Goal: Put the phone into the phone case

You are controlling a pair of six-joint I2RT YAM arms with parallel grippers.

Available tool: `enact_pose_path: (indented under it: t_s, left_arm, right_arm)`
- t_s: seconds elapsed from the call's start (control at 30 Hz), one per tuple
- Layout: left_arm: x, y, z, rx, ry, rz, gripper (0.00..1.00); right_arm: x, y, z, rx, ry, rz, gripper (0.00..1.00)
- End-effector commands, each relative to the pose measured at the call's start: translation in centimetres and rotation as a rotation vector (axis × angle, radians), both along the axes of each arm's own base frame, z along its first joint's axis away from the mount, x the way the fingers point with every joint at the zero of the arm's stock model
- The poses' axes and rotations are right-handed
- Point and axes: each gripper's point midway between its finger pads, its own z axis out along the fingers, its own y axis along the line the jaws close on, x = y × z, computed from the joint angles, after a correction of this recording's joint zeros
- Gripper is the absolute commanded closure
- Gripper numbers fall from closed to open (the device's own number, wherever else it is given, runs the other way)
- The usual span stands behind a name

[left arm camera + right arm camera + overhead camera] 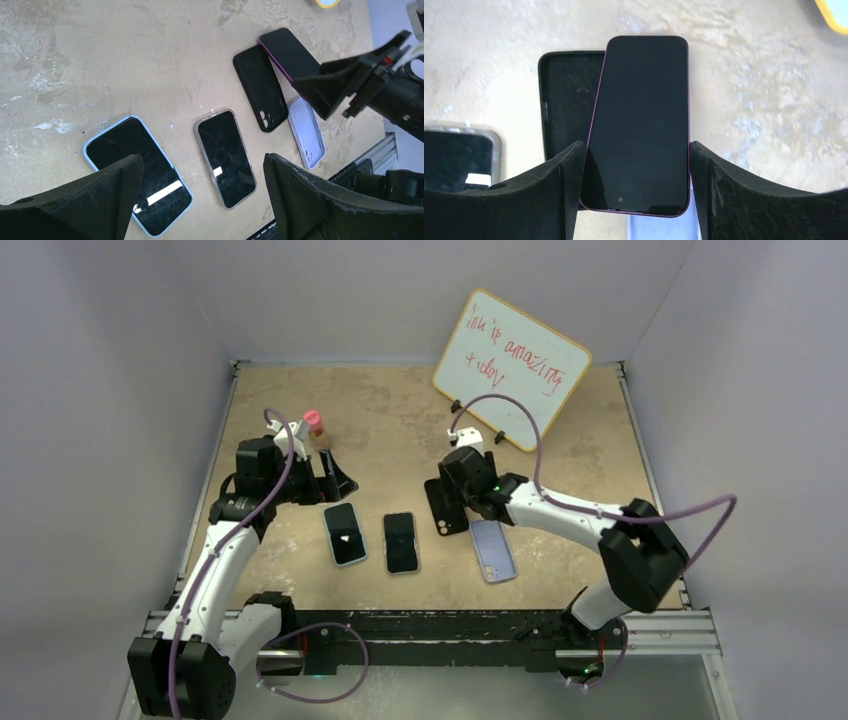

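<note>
Right gripper (636, 155): jaws partly apart, clamped on the phone (639, 115), one finger on each long edge near the phone's near end. Nothing else is held.

Phone: screen up and dark, purple rim. Its long axis runs straight out from the wrist, near to far across the table (400, 410). It overlaps the right part of the black case (566, 100), skewed slightly against it. Can't tell if it touches the case.

Black case: open side up, long axis also near-far, left strip uncovered.

Lilac case (493, 550): lies flat just nearer than the phone, beside the black case, with its edge showing under the phone's near end.

Right arm: reaches in from the near right, forearm low and angled left, wrist tipped down over the cases.

Left gripper (202, 165): jaws spread wide and empty, hanging above the blue-cased phone (140, 175) and clear-cased phone (225, 157), which lie side by side, screens up.

Left arm: rises from the near left with the elbow bent, gripper aimed downward.

Far edge: whiteboard (512, 365), propped up and tilted.
</note>
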Motion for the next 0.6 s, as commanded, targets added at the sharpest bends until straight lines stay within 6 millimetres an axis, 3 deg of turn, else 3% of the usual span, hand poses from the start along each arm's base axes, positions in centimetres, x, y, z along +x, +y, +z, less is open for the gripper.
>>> enact_pose_path:
  t_s: [0.0, 0.2, 0.33, 0.57]
  left_arm:
    - [0.6, 0.4, 0.4, 0.016, -0.027, 0.005, 0.05]
    - [0.7, 0.4, -0.1, 0.017, -0.005, 0.003, 0.05]
    - [0.8, 0.4, -0.2, 0.018, -0.002, 0.004, 0.05]
    - [0.7, 0.4, -0.3, 0.019, 0.001, 0.005, 0.05]
  right_arm:
    - [-2.1, -2.3, 0.9, 0.047, -0.033, -0.048, 0.6]
    - [-5.2, -3.0, -3.2, 0.069, 0.083, -0.027, 0.54]
    - [-5.2, -2.7, -3.5, 0.079, 0.091, -0.024, 0.49]
    - [-4.0, -2.2, -3.7, 0.06, 0.087, -0.027, 0.23]
